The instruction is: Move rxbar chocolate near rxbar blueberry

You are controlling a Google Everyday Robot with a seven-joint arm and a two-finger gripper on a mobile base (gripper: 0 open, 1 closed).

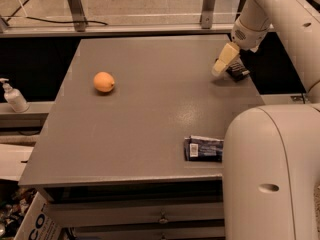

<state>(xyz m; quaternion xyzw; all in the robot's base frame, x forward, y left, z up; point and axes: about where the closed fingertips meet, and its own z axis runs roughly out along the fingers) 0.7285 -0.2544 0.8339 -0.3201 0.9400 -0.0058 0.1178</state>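
The rxbar chocolate (238,70), a small dark-wrapped bar, lies near the table's far right edge. My gripper (222,65) hangs over its left end, low above the table, and covers part of it. The rxbar blueberry (203,148), a dark-blue bar with a white label patch, lies flat near the front edge of the table. It is well apart from the chocolate bar, and my arm's pale body hides its right end.
An orange (104,82) sits on the left part of the grey table (150,109). A soap dispenser bottle (14,97) stands off the table at the left. My arm's large pale body (270,174) fills the front right corner.
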